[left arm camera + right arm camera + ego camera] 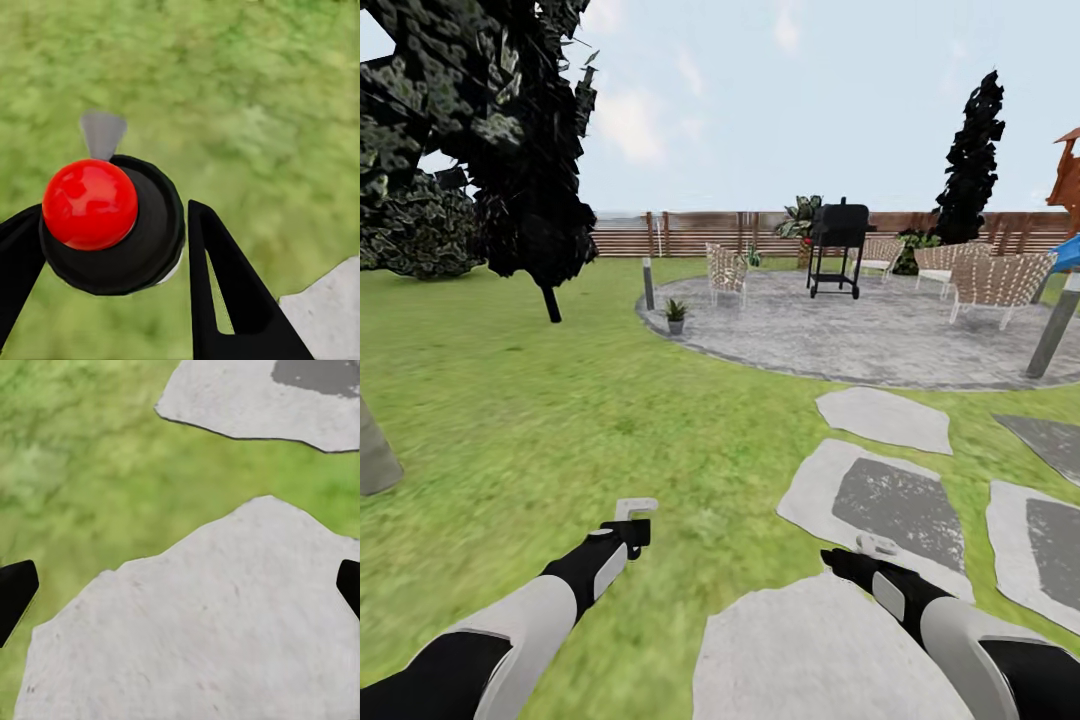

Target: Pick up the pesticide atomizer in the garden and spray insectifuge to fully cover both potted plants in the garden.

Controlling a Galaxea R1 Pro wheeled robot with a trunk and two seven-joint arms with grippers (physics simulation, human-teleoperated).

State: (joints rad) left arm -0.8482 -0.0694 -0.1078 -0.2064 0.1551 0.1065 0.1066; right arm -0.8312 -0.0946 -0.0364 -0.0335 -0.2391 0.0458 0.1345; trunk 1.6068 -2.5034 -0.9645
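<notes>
Pesticide atomizer (112, 225), a slim dark bottle with a glossy red top, sits clamped between the black fingers (232, 292) of the robot's left hand (632, 522), seen end-on in the left wrist view with its grey nozzle pointing out over the grass. In the head view the same hand is held low over the green lawn (560, 400), the arm's pale bracket just visible above it.

The right hand (865, 552) is spread wide and holds nothing; in the right wrist view its fingertips (15, 592) frame a pale grey stone slab (210, 637).

Picking up the bottle appears done. Spraying appears not yet begun: the one potted plant (676, 316) that can be made out, a small rosette of pointed green leaves in a small grey pot, stands well away at the near edge of the round grey paved patio (880, 340), near a slim grey bollard lamp (648, 283). A second such plant cannot be picked out with certainty.

Beyond it stand woven white-framed chairs (726, 272), a black barbecue grill on a wheeled stand (838, 248) and a brown slatted wooden fence (690, 235). The pot holds its plant; no other containers are evident.
</notes>
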